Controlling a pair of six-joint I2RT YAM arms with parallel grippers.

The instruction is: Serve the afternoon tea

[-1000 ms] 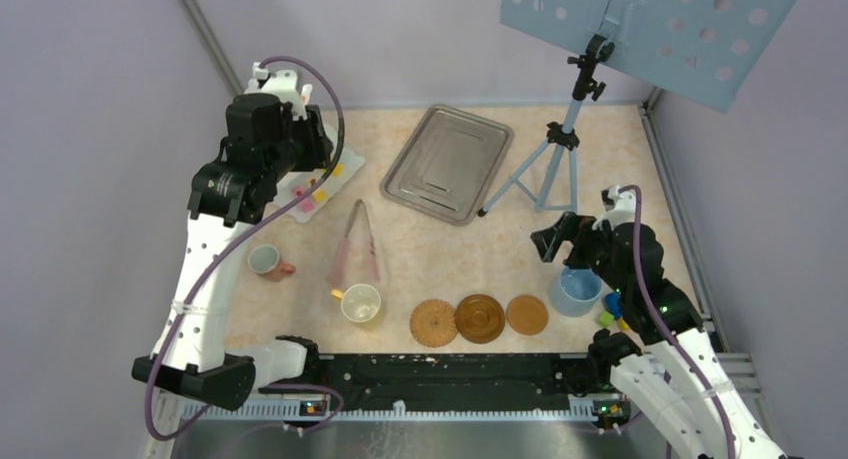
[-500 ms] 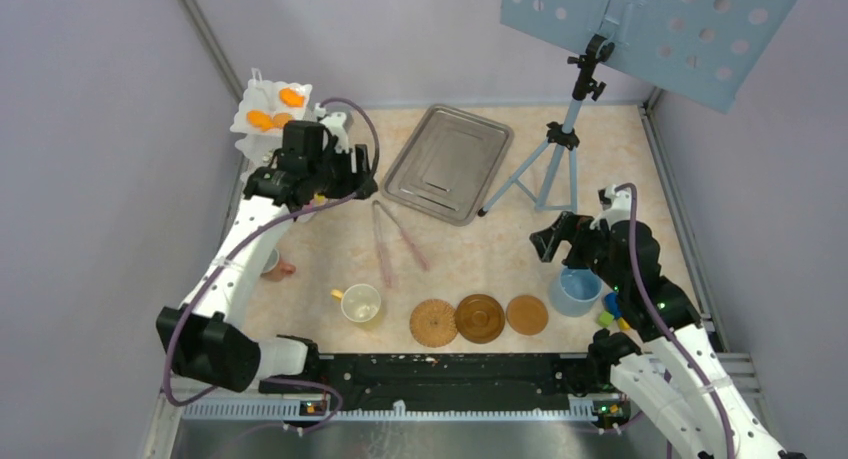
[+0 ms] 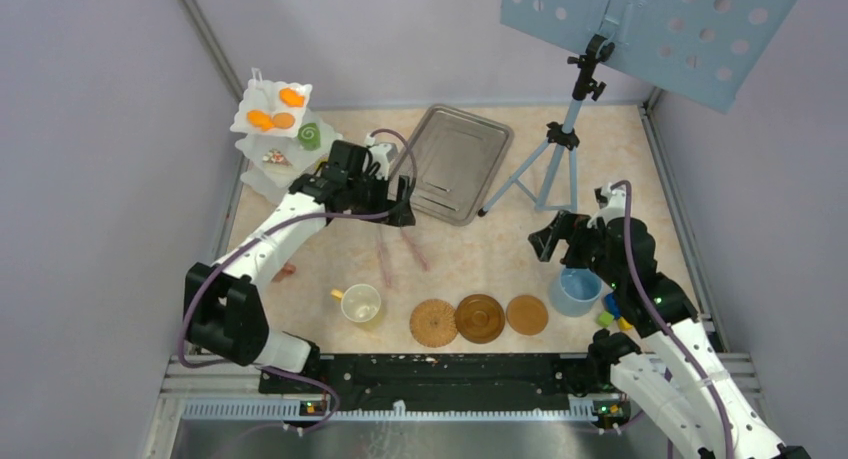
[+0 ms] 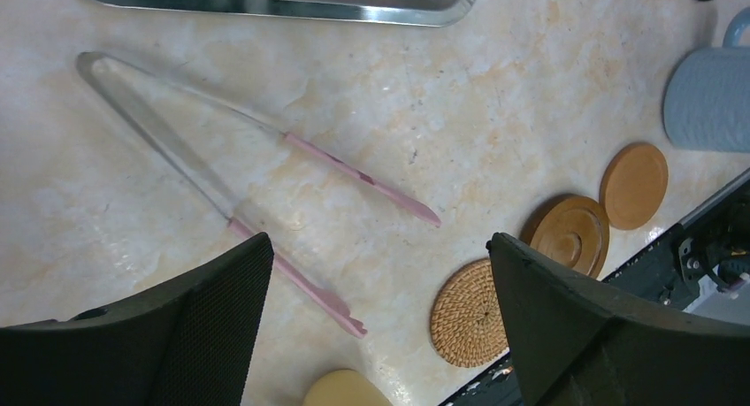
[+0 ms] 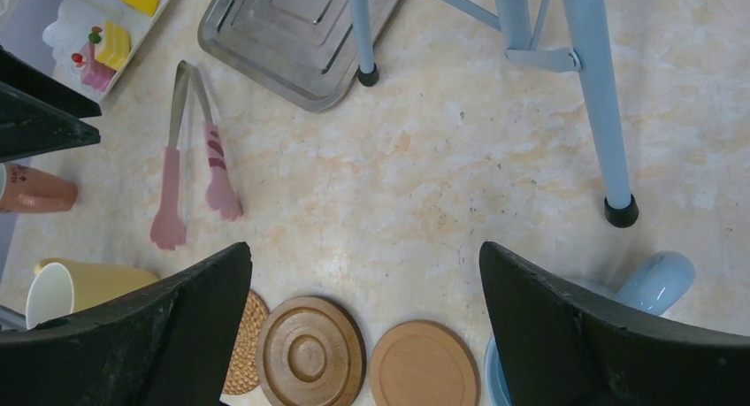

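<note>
pink cup (image 3: 288,271): mostly under left arm (image 3: 270,234) | yellow cup (image 4: 345,390): cut by bottom edge | blue cup (image 4: 712,96): edge-cut

walls (image 3: 90,179): plain pale lilac-grey, left, rear and right | bench (image 3: 480,249): beige marbled top (mottled, matte) | rear right: blue perforated panel (image 3: 680,24) on light-blue tripod (image 3: 560,149) | near edge: black rail (image 3: 450,369) | light: even, soft shadows

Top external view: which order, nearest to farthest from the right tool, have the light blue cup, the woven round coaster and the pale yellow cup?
1. Light blue cup, close beside the right tool.
2. Woven round coaster, near edge, centre.
3. Pale yellow cup, farther left.
</note>
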